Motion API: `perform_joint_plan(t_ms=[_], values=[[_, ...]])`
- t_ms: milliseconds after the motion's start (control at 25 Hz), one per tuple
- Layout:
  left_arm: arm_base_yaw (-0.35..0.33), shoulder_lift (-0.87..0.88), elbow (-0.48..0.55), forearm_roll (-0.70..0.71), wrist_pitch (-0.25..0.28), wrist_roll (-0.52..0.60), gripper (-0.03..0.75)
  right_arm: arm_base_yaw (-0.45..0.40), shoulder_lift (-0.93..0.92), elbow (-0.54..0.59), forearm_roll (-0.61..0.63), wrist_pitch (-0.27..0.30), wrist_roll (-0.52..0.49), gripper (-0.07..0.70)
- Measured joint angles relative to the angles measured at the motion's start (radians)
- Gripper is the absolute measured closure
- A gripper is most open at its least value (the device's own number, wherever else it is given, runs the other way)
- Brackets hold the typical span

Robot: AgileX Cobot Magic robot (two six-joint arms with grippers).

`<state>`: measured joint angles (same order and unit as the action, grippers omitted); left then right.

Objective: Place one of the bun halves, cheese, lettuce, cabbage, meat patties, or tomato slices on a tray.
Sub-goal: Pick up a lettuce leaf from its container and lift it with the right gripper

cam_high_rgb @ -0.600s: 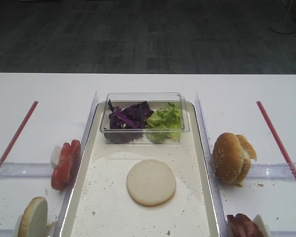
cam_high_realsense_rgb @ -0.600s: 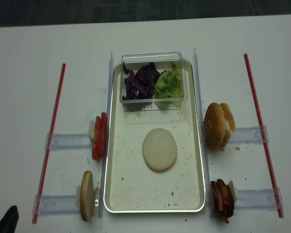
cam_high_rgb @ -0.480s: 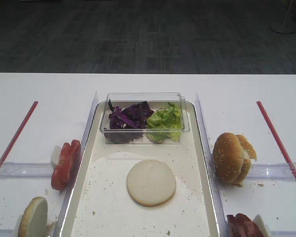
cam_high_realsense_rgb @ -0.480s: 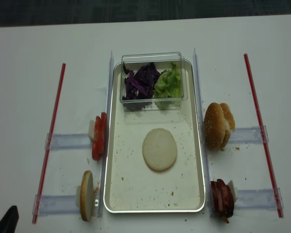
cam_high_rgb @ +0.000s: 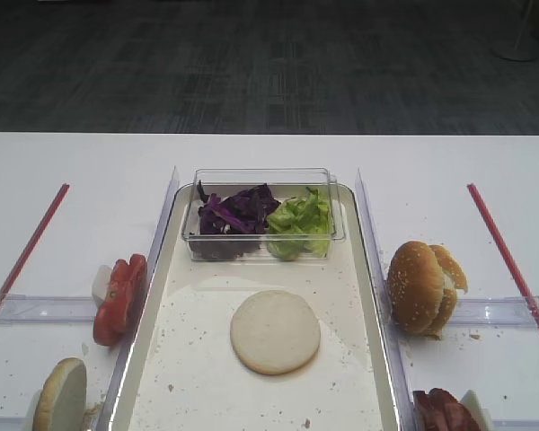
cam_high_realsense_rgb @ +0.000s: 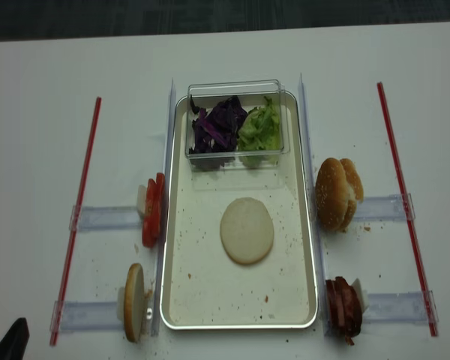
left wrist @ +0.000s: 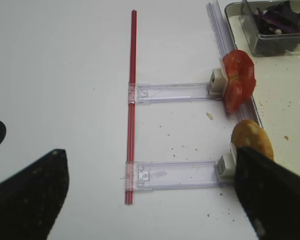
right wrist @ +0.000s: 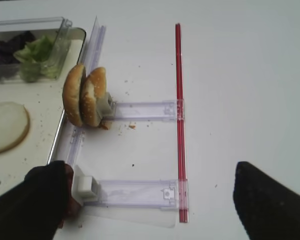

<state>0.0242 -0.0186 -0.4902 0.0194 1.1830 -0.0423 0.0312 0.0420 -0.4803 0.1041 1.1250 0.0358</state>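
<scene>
One bun half (cam_high_realsense_rgb: pixel 247 230) lies cut face up in the middle of the off-white tray (cam_high_realsense_rgb: pixel 178 300). Other bun halves stand on edge right of the tray (cam_high_realsense_rgb: pixel 337 193) and at its front left (cam_high_realsense_rgb: pixel 134 301). Tomato slices (cam_high_realsense_rgb: pixel 152 210) stand left of the tray and meat patties (cam_high_realsense_rgb: pixel 343 307) at its front right. Cabbage (cam_high_realsense_rgb: pixel 217 124) and lettuce (cam_high_realsense_rgb: pixel 259 129) fill a tub at the tray's far end. Cheese is out of view. My right gripper (right wrist: pixel 152 205) is open over a holder rail, holding nothing. My left gripper (left wrist: pixel 150 200) is open over the left rails, also holding nothing.
A clear plastic tub (cam_high_realsense_rgb: pixel 235 88) holds the greens. Clear holder rails (cam_high_realsense_rgb: pixel 105 218) and red strips (cam_high_realsense_rgb: pixel 79 206) lie on the white table on both sides of the tray. Crumbs dot the tray and table. A dark part of the left arm (cam_high_realsense_rgb: pixel 7 343) shows at the bottom left corner.
</scene>
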Motion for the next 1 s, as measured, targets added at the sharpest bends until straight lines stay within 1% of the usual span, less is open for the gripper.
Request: perform_joint_plan(t_ms=[200, 400, 600, 800, 1000], values=[[0.0, 0.0, 0.0, 0.0, 0.0, 0.0, 0.097, 0.0, 0.225, 0.0, 0.0, 0.0, 0.0, -0.046], [0.0, 0.0, 0.0, 0.0, 0.0, 0.0, 0.097, 0.0, 0.501, 0.0, 0.0, -0.012, 0.0, -0.046], [0.0, 0.0, 0.0, 0.0, 0.0, 0.0, 0.097, 0.0, 0.727, 0.0, -0.002, -0.029, 0.0, -0.046], [0.0, 0.0, 0.0, 0.0, 0.0, 0.0, 0.097, 0.0, 0.857, 0.0, -0.015, -0.041, 0.0, -0.046], [0.0, 0.0, 0.0, 0.0, 0.0, 0.0, 0.097, 0.0, 0.897, 0.0, -0.019, -0.045, 0.0, -0.046]])
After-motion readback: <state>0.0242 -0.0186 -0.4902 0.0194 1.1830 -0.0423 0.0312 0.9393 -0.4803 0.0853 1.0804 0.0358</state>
